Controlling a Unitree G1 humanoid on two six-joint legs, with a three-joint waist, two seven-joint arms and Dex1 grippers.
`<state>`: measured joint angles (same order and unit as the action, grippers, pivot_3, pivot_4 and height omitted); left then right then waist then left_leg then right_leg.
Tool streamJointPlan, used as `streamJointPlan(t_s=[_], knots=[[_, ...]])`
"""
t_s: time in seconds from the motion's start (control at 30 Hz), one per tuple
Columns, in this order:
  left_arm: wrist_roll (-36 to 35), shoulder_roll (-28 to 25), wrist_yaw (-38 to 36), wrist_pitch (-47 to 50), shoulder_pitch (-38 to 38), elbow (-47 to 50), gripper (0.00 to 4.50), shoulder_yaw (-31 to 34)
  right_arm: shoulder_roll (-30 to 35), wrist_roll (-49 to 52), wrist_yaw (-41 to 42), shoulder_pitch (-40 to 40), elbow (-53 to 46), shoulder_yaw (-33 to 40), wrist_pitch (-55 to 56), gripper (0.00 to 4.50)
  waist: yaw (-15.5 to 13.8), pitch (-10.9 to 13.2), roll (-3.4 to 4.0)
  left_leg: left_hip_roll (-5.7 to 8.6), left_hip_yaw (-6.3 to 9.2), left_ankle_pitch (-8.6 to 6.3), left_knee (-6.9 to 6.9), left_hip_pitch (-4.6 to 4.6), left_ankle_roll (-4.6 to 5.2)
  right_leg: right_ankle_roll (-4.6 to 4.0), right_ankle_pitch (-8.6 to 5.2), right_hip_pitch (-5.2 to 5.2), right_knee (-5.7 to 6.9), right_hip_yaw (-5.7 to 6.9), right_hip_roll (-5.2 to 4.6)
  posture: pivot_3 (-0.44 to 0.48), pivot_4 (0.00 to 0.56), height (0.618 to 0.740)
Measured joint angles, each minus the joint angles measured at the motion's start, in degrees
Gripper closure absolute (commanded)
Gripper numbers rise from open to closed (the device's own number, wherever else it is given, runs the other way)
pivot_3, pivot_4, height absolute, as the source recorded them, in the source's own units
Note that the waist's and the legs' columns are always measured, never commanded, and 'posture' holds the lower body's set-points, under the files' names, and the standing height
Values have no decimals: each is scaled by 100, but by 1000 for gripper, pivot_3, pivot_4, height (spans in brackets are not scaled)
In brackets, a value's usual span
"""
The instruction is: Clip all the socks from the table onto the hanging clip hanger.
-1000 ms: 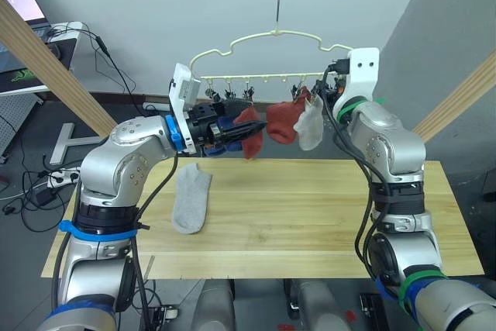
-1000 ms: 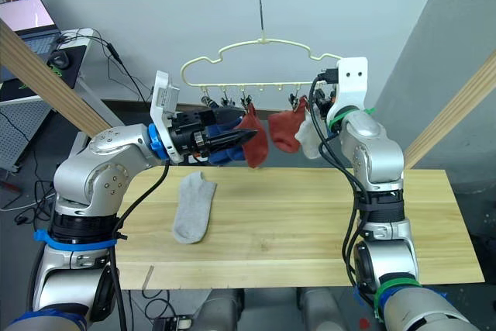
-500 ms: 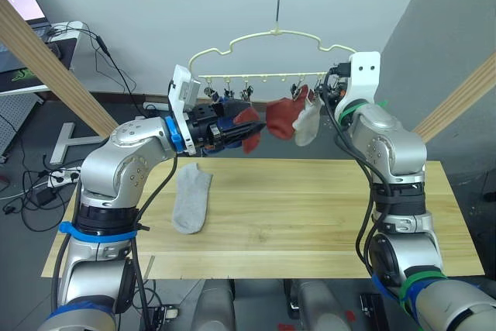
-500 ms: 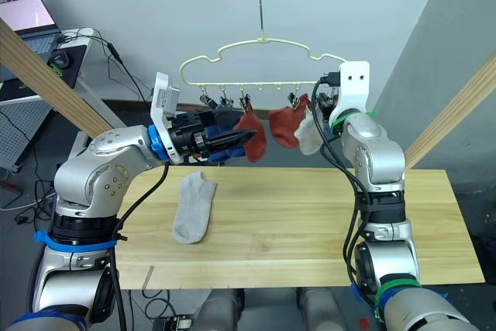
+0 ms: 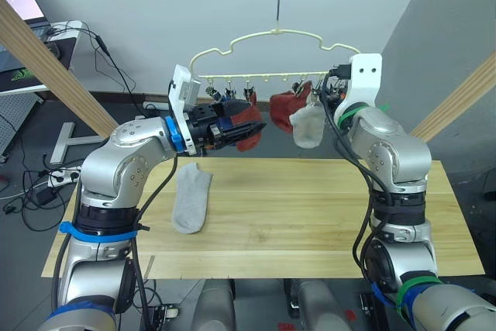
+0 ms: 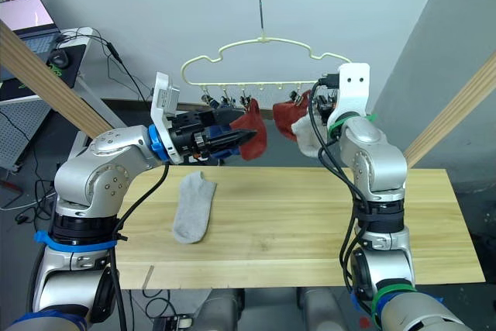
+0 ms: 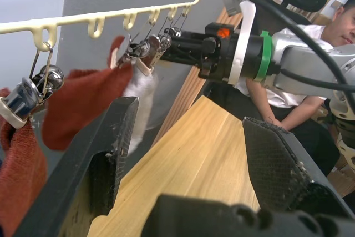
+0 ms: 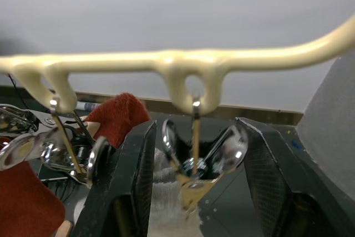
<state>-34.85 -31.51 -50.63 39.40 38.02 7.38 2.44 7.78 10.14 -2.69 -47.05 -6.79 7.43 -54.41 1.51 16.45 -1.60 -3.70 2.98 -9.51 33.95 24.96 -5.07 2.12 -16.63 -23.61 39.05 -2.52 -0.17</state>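
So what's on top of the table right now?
One light grey sock lies flat on the table, toward the robot's left. The other socks I can see hang from the clip hanger above it. The right arm hides part of the tabletop.

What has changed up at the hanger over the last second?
The right claw has shifted slightly sideways at the clip hanger, and the light grey sock and right rust red sock moved with it, now bunched closer under the clips. The left rust red sock has drawn up too. The left claw stayed open beside it, and the grey sock on the table has not moved.
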Motion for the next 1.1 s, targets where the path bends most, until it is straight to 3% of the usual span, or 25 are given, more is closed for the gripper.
streamJointPlan(t_s=[0.5, 0.6, 0.7, 0.8, 1.1], knots=[[17, 17, 0, -31, 0, -1, 1080, 0, -72, 7, -113, -116, -83, 32, -98, 2156, 0, 1, 1, 0, 0, 0, 0, 3, 0, 0, 0, -2, 0, 0, 0, 84, 287, 740], [18, 16, 3, -31, 0, -1, 1080, 0, -74, 2, -114, -152, -78, 30, -98, 2773, 0, 1, 1, 0, 0, 0, 0, 3, 0, 0, 0, -2, 0, 0, 0, 84, 287, 740], [19, 16, 6, -31, 0, -1, 1080, 0, -74, -3, -119, -153, -73, 30, -99, 3805, 0, 1, 0, 0, 0, 0, 0, 3, 0, 0, 0, -3, -1, 0, 0, 82, 283, 740], [20, 16, 7, -31, 0, -1, 1080, 0, -76, -5, -121, -169, -72, 26, -98, 4486, 0, 1, 1, 0, 0, 0, 0, 3, 0, 0, 0, -3, 0, 0, 0, 82, 283, 740], [282, -130, 311, 144, -37, -2, 1080, -82, -74, -53, -125, -179, -72, 26, -98, 4486, 1, 1, 0, 0, 1, 0, 0, 4, 0, 0, 0, -3, -1, 0, 0, 83, 282, 740]])
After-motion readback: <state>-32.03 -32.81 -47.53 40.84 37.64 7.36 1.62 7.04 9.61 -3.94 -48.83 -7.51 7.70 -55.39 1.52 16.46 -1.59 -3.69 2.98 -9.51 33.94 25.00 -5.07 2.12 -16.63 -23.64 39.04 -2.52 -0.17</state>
